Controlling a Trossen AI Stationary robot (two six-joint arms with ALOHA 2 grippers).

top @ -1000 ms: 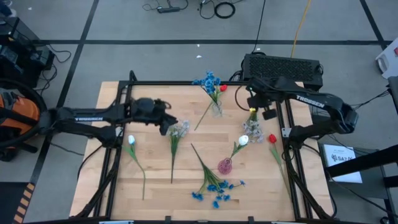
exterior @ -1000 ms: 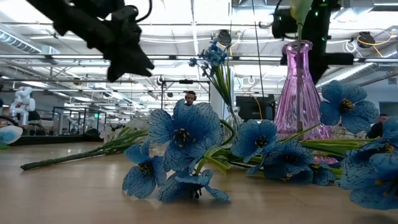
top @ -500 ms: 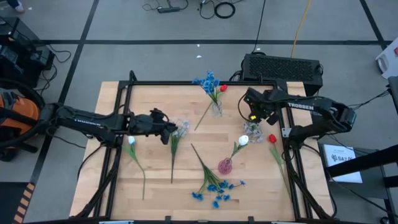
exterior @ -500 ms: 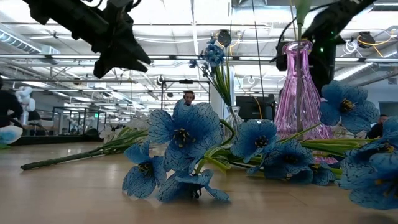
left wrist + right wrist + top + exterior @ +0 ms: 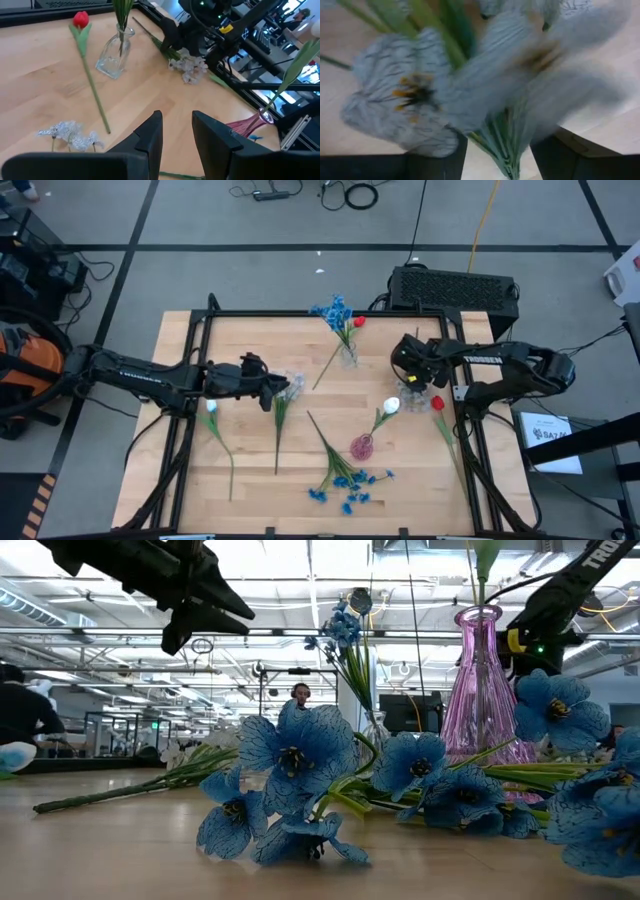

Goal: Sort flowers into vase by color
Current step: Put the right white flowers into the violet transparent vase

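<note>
- The right arm has dropped lower over the last second, and its right gripper (image 5: 412,370) now sits at the pale lavender-white cluster (image 5: 409,387) near the table's right side. The yellowish piece seen by it a second ago is still there.
- In the right wrist view, pale veined petals and green stems (image 5: 470,90) fill the frame between the two dark fingers (image 5: 570,150); the fingers stand apart around the stems, and whether they grip cannot be told.
- The left arm has barely moved, and the left gripper (image 5: 268,388) hovers by the second pale cluster (image 5: 290,387), fingers (image 5: 150,135) slightly apart, holding nothing.
- Judged from this, both arms are lining up picks.
- The clear vase (image 5: 348,355) already holds blue flowers (image 5: 333,310). A white tulip stands in the pink vase (image 5: 361,446).
</note>
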